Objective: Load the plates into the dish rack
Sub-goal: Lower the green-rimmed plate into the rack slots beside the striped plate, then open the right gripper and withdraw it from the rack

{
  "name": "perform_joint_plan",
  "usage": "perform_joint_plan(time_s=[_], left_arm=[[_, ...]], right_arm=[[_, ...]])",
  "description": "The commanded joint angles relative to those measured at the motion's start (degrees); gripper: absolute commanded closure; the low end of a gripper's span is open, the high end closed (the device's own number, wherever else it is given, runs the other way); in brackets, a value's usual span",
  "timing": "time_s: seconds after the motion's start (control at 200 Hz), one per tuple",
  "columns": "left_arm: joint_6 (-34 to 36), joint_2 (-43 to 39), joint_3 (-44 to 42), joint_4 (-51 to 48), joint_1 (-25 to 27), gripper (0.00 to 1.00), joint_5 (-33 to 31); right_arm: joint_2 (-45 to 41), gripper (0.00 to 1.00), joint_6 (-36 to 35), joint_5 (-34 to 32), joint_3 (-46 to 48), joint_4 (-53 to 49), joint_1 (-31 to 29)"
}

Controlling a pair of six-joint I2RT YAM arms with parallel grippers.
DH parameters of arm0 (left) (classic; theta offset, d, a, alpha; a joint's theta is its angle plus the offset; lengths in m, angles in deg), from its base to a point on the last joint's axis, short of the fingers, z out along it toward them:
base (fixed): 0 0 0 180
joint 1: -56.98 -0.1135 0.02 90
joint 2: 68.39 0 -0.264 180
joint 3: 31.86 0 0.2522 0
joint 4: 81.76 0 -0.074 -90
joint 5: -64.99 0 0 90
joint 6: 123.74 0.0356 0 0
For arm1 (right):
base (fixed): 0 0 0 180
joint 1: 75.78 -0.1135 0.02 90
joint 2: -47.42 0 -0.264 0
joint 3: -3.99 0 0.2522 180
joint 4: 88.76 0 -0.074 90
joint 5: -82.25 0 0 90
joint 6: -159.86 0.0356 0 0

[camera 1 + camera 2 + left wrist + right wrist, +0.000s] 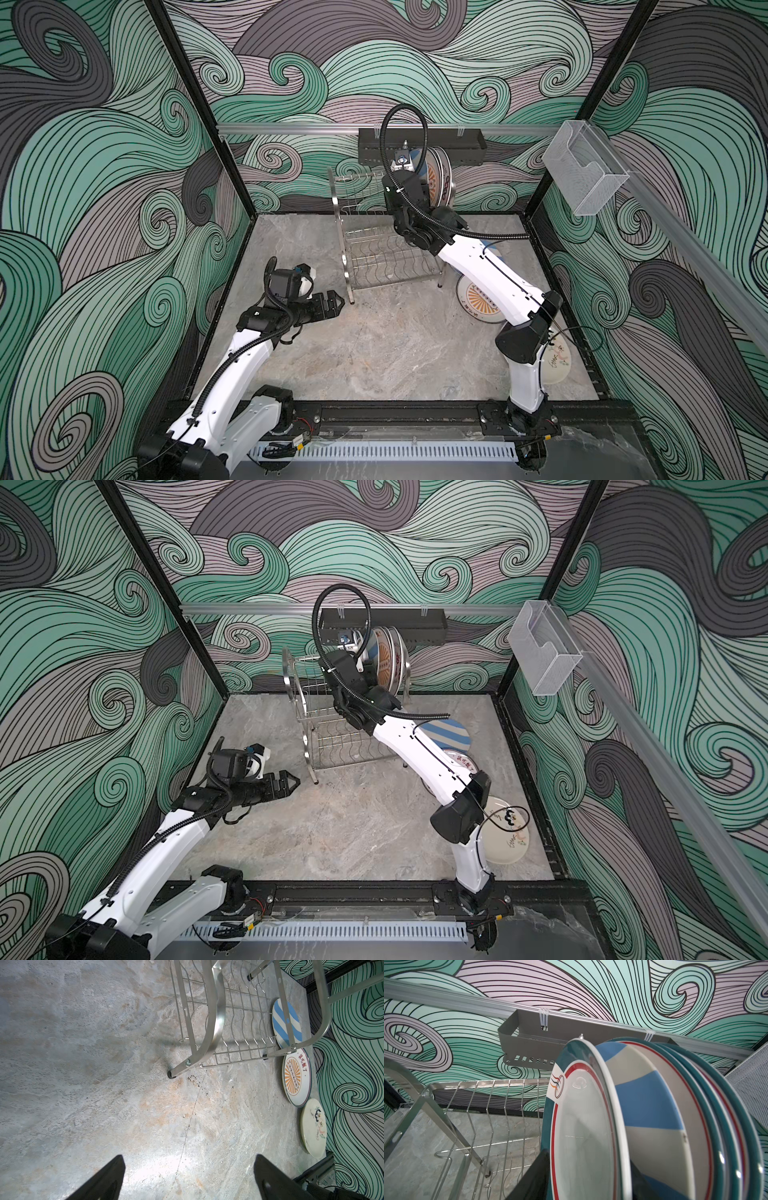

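On the dish rack [488,1084], right claw [588,1157] straddles upright teal-rimmed plate [581,1109], jaws parted.

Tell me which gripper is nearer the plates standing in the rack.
Right. The right gripper is at the rack's upper tier, its jaws either side of the front plate's rim. The left gripper hovers open over bare table, by the rack's near foot.

The grey marbled surface [374,353] lies open before the two-tier steel wire dish rack [374,259] — three round printed plates [297,1076] line the surface's right edge, upright plates [654,1115] fill the rack's upper right slots.
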Motion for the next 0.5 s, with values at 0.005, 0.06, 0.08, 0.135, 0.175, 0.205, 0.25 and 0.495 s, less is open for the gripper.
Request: perform_joint_plan(time_s=[0.005, 0.06, 0.08, 0.135, 0.175, 0.205, 0.25, 0.495], left_arm=[[-0.5, -0.6, -0.1, -0.4, -0.6, 0.01, -0.2], [-0.7, -0.6, -0.2, -0.3, -0.5, 0.01, -0.2], [-0.7, -0.6, -0.2, -0.3, -0.5, 0.01, -0.3], [-1.0, -0.6, -0.3, 0.3, -0.6, 0.01, 0.1], [-1.3, -0.5, -0.6, 1.5, -0.6, 0.01, 0.8], [-0.7, -0.5, -0.6, 2.3, -0.6, 0.01, 1.6], [0.3, -0.5, -0.6, 3.3, -0.6, 0.01, 2.6], [-2.5, -0.1, -2.2, 9.1, -0.6, 0.01, 5.0]], right_arm=[[-5.6, 0.45, -2.9, 3.6, -1.2, -0.6, -0.3], [-7.9, 0.43, -3.2, 5.0, 0.8, -0.5, -0.3], [-8.8, 0.43, -3.2, 5.2, 1.7, -0.1, -0.2], [-11.2, 0.42, -3.6, 6.9, 5.2, 1.5, 0.5], [-12.8, 0.42, -3.6, 7.7, 6.7, 1.7, 1.2], [-13.8, 0.42, -3.6, 8.2, 7.3, 0.9, 1.6], [-15.8, 0.41, -4.0, 8.3, 8.5, -0.3, 1.8], [-34.1, 0.37, -0.8, 12.3, 30.1, -1.6, 6.2]])
